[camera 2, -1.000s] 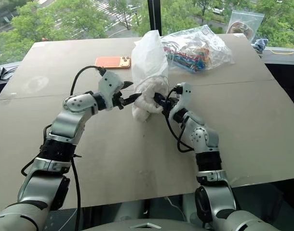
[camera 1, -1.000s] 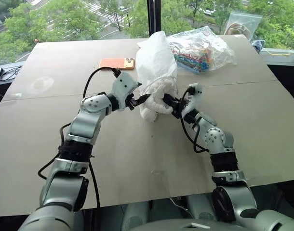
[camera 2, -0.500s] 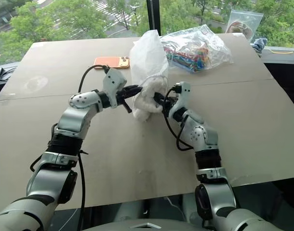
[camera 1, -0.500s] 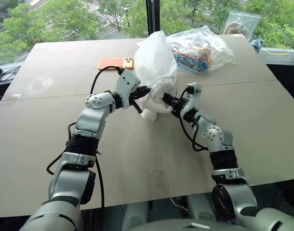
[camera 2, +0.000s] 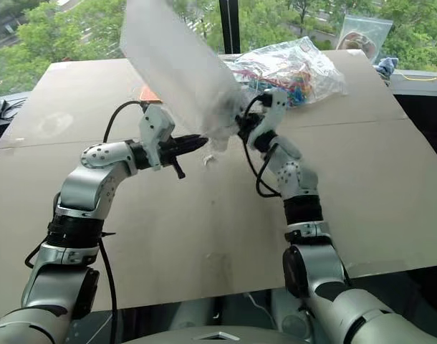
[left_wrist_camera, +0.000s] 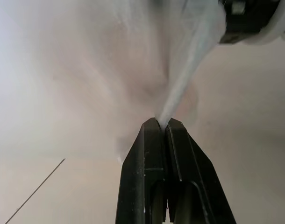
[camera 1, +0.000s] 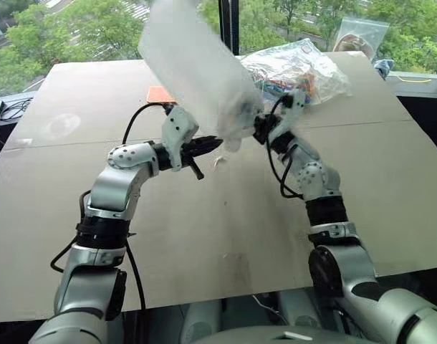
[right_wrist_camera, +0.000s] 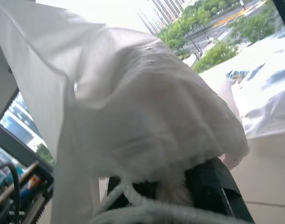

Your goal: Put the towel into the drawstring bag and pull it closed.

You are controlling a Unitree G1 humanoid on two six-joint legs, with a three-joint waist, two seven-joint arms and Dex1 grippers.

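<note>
Arms meet above the desk (camera 1: pixel 362 186): left tool (camera 1: pixel 217 143) level, clenched on the drawstring bag (camera 1: pixel 193 72); right tool (camera 1: pixel 260 129) angled upward, gripping its gathered mouth, bag lifted off the desk toward far-left

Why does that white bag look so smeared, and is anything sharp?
Left eye view: the bag is streaked with motion blur, the table crisp. Left wrist view: the black fingers are sharp, the fabric beyond a soft haze. Right wrist view: fabric up close, fuzzy.

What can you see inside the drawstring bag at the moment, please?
Through the translucent drawstring bag, a pale lump shows near its gathered mouth by the right gripper, probably the towel. The rest of the inside is too blurred to tell.
</note>
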